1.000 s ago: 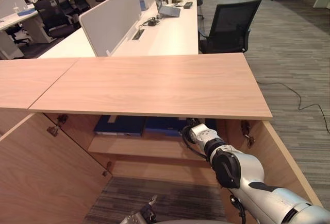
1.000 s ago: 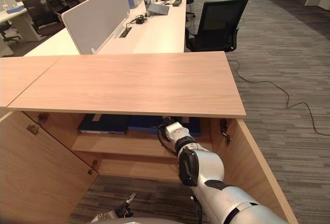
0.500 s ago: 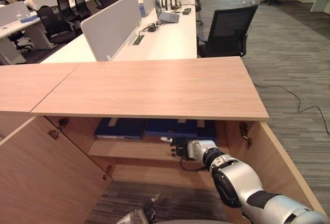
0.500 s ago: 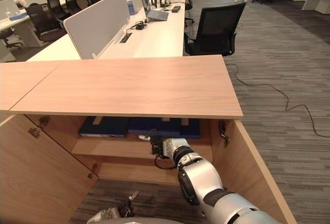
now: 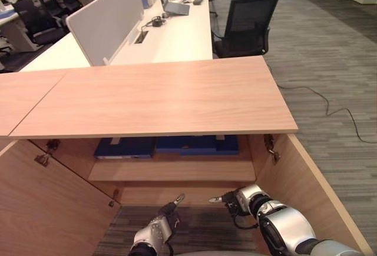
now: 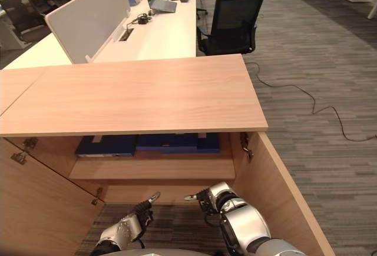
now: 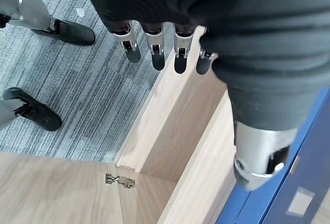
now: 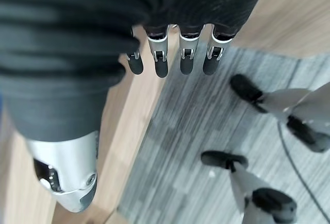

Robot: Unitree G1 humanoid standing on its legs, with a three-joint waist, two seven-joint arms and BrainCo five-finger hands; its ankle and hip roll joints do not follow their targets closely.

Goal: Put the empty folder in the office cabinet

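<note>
While both doors stand open: the office cabinet (image 5: 177, 170) shows its inside under a long wooden top (image 5: 153, 97).
Cabinet shelf: a wooden shelf (image 5: 171, 170) runs across the upper part of the opening, and all the folders lie on it.
Empty folder: the dark blue folder (image 5: 197, 145) lies flat on the right half of the shelf, reaching almost to the cabinet's right wall.
Second folder: another blue folder (image 5: 125, 148) with a pale label on its front edge lies flat just beside the first, on the left half of the shelf; whether the two touch I cannot tell.
Lower compartment: below the shelf the space is open down to the cabinet's wooden bottom board.
Doors: the left door (image 5: 41, 203) swings out toward the camera with metal hinges (image 5: 42, 160) on its inner face; the right door (image 5: 306, 191) does likewise.
Right hand: the right hand (image 5: 231, 198) hangs low in front of the lower compartment, near the right door, fingers straight and holding nothing; its wrist view shows the fingers (image 8: 161, 62) spread loosely over carpet.
Left hand: the left hand (image 5: 164, 220) hangs low at the centre, fingers (image 7: 156, 54) relaxed and empty; its wrist view shows a blue folder edge (image 7: 289, 183) beside the thumb.
Beyond the cabinet: a white desk (image 5: 171, 38) with a grey divider screen (image 5: 106, 23), and a black office chair (image 5: 246, 23).
</note>
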